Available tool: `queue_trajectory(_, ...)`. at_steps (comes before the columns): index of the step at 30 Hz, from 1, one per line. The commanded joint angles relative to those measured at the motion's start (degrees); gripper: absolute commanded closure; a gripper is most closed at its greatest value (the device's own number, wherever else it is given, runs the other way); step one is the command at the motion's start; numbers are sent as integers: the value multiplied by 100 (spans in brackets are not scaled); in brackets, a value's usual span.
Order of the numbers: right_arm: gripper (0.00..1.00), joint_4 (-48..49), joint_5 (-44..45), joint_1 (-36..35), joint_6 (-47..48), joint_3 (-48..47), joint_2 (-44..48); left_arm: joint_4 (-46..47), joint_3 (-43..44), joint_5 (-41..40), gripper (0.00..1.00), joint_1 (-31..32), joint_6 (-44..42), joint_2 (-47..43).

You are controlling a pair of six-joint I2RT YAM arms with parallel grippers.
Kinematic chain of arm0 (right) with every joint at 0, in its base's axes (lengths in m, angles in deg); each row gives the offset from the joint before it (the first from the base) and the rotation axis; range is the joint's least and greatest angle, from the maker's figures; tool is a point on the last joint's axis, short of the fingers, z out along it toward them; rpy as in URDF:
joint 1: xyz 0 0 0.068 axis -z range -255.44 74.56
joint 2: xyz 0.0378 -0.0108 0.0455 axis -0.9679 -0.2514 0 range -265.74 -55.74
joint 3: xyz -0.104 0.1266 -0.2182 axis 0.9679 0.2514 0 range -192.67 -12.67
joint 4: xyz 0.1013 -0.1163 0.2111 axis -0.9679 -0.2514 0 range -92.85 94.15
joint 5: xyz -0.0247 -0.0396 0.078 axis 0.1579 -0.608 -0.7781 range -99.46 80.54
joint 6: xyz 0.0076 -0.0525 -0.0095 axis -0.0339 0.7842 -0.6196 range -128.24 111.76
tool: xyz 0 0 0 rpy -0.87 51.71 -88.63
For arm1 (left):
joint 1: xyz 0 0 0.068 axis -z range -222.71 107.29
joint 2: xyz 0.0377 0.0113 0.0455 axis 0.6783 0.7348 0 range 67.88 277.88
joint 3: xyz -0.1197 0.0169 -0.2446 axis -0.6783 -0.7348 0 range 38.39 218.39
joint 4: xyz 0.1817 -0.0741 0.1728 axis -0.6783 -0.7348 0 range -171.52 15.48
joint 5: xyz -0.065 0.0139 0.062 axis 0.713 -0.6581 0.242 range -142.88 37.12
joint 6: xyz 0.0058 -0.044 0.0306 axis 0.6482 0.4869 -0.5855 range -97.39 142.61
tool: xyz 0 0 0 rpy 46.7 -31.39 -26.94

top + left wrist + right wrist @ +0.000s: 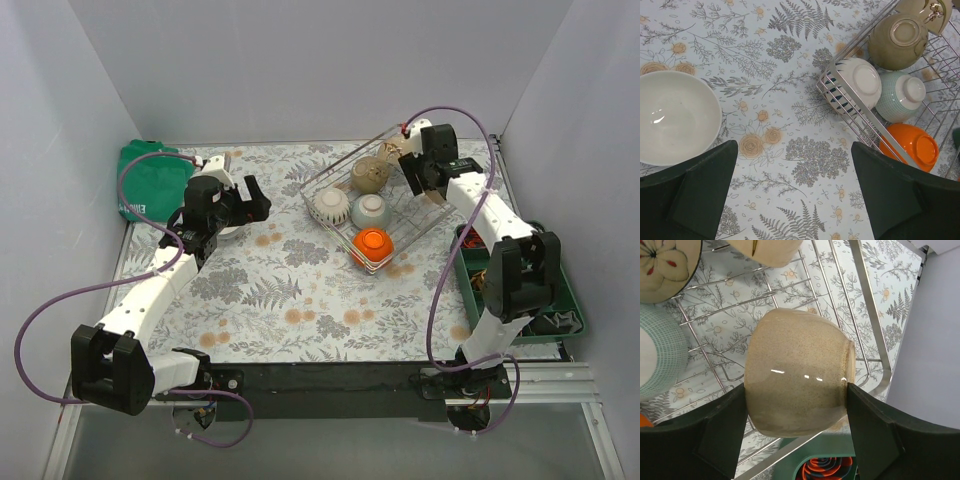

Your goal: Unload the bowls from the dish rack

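Step in hand: lift-out of one bowl from the dish rack by the right arm.
Right gripper: clamped on the beige speckled bowl, one finger on the base side, the other at the rim side.
Held bowl: tipped on its side, mouth towards the other bowls, above the wire floor near a corner. Whether fully clear of the wires, cannot tell.
Left gripper: spread wide, holding nothing, hovering over the floral tablecloth.
Already out: one white bowl, upright on the cloth, just beside the left-hand finger, well apart from the rack.
Left in rack: olive-beige bowl, ribbed white bowl, mint bowl, orange bowl — feet showing, packed close along the near rail.
Progress (judged): early to middle — one out, one in hand, at least four to go.
Next move (judged): raise enough to clear the rack's raised side, carry out over the cloth, turn mouth-up, set down on a bare patch apart from the rack and the white bowl, then open.
Handling (judged): glazed, rounded wall, gripped across a taper; risk of slip under any easing of the squeeze.
Watch for: rim snagging the rail on the way out.
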Motion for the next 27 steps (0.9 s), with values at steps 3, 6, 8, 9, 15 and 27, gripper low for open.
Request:
queue_trajectory(3, 73, 430, -147, 15, -1123, -120, 834, 290, -126, 457, 2, 16, 69, -50)
queue_trajectory(6, 73, 641, -411, 15, -1439, 100, 1124, 474, -214, 694, 2, 16, 122, -94)
queue_trajectory(8, 73, 720, -473, 15, -1633, 312, 1292, 588, -241, 835, 2, 16, 139, -120)
queue_trajectory(9, 73, 807, -534, 7, -1721, 391, 1467, 624, -259, 870, 2, 16, 139, -129)
queue_trajectory(15, 74, 1326, -1535, 6, -2582, 1137, 2179, 861, -382, 1108, 2, 94, 157, -199)
queue_trajectory(27, 75, 3162, -3724, -46, -4725, 2763, 3234, 1757, -697, 1301, 2, 998, 842, -252)
